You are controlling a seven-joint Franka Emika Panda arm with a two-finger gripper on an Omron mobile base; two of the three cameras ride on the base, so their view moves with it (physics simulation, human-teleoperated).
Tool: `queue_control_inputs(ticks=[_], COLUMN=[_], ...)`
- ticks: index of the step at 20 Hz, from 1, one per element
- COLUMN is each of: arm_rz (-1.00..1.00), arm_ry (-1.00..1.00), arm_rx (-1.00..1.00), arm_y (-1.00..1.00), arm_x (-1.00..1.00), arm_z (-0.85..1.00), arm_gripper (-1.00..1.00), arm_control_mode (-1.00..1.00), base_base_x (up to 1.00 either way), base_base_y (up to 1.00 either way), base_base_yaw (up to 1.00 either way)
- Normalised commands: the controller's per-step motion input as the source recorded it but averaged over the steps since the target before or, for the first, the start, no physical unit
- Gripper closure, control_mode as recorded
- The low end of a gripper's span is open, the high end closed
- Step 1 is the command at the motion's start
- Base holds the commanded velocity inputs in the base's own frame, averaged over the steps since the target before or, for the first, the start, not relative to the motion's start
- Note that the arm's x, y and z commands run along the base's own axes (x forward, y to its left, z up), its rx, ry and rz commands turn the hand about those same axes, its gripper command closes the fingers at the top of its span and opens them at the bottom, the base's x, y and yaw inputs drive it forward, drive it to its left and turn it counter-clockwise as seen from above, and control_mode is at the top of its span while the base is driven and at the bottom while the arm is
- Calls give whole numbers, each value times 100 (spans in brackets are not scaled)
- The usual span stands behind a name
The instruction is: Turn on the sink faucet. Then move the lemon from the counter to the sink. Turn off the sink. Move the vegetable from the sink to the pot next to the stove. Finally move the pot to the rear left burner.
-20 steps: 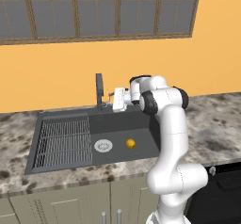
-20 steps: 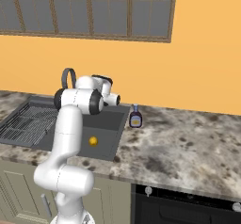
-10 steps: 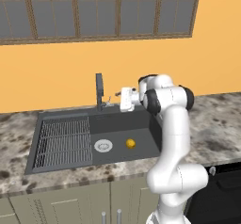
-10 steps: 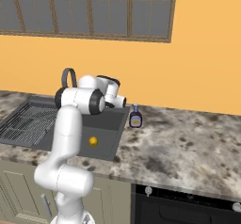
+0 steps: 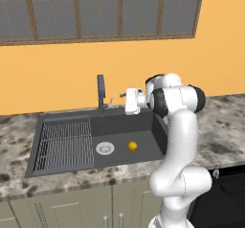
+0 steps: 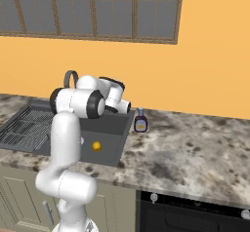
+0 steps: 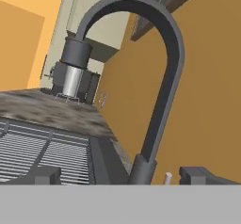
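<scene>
On the left half of the sink [image 5: 143, 126] lies the ribbed rack [image 5: 64, 143], then comes the silver drain [image 5: 105, 148], and just beside it, to the right, the lemon [image 5: 132, 146] rests on the basin floor. So the fruit is already in the sink, and I judge that the step in hand is to turn off the water at the sink faucet [image 5: 101, 94].

The faucet stands at the back rim of the sink, on the bench [image 5: 225, 121]. Its long axis is upright; at the top the spout bends over and its mouth points down into the basin. In the hand view a small thin lever [image 7: 167, 178] shows at the base, pale, and it seems to point roughly up, but it is too small to be sure.

The hand [image 5: 128, 101] is just to the right of the faucet, at the height of its base, with the fingers spread wide and holding nothing.

To do this step well, the hand should approach low, put one finger against the lever only, and push it slowly, without pressing the spout.
</scene>
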Motion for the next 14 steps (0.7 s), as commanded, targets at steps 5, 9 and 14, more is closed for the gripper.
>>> queue_control_inputs(ticks=[5, 9, 14], arm_rz=[0, 0, -1], arm_ry=[0, 0, 0], arm_rx=[0, 0, 0], arm_y=[0, -2, -5], arm_x=[-29, -35, -42], arm_z=[30, 28, 23], arm_gripper=[-100, -100, -100], arm_control_mode=[-100, -100, -100], base_base_x=[0, 0, 0], base_base_y=[0, 0, 0], base_base_yaw=[0, 0, 0])
